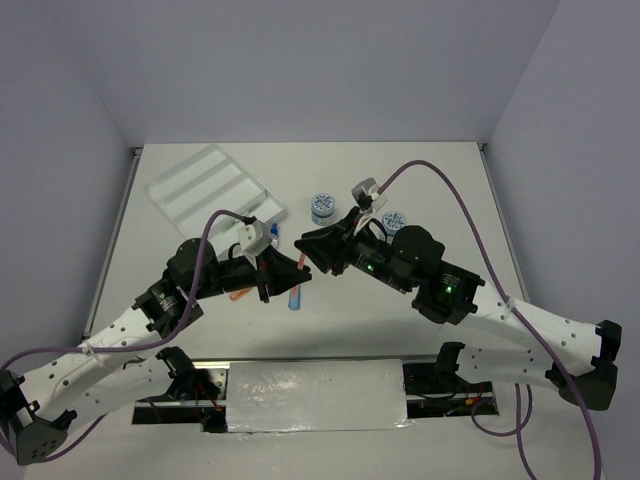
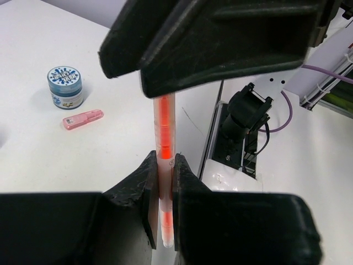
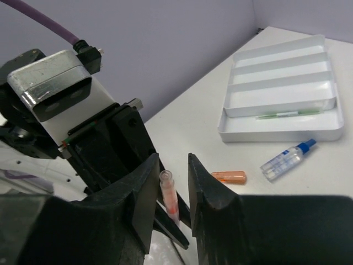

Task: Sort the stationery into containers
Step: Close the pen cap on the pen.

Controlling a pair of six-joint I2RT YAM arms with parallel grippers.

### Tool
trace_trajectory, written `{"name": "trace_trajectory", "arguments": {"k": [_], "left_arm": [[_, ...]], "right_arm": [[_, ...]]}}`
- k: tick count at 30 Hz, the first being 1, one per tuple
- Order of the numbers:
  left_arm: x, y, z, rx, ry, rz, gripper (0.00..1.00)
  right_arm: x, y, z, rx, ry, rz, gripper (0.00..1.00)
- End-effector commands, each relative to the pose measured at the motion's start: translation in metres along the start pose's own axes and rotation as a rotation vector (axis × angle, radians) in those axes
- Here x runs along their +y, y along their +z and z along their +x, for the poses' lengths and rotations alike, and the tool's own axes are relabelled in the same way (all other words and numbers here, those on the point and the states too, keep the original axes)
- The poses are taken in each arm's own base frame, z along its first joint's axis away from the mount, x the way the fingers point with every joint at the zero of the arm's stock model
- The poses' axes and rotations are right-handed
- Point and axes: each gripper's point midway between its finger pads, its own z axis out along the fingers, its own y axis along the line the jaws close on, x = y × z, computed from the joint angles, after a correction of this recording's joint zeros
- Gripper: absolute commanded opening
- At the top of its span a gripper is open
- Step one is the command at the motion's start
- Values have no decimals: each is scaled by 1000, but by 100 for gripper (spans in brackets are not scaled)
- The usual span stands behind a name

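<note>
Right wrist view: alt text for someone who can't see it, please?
The right tool stands open, a black finger each side of an orange pen that the left tool holds up. Behind lie an orange cap, a blue-capped clear bottle and a white four-compartment tray holding a grey-green pen.

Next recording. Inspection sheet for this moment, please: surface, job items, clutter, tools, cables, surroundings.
Surface: white table, no spills seen.
Job's things: white tray with four compartments, holding a green pen in the outer compartment on the bottle's side. Loose on the table: blue-capped bottle, orange cap, pink cap, patterned pot, second pot.
Clutter: nothing seen.
Tools: left tool shut on the orange pen. The right tool has its jaws open either side of that pen's free end, with a gap showing.
Cables: left purple cable and right purple cable loop above the arms.
Surroundings: plain pale walls; nothing else seen.
</note>
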Motion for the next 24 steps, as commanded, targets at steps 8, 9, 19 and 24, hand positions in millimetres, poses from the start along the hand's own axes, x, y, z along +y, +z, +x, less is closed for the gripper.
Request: {"name": "trace_trajectory", "arguments": {"k": [8, 9, 19, 24], "left_arm": [[-1, -1, -33, -86, 39, -29, 0], [-2, -3, -40, -102, 46, -37, 0], [4, -2, -91, -148, 115, -60, 0], [0, -8, -114, -197, 150, -4, 0]], "right_arm": [[0, 4, 25, 43, 28, -34, 0], [-7, 5, 43, 76, 25, -23, 0], [-43, 2, 165, 266, 110, 13, 0], [-45, -2, 198, 331, 137, -1, 0]]}}
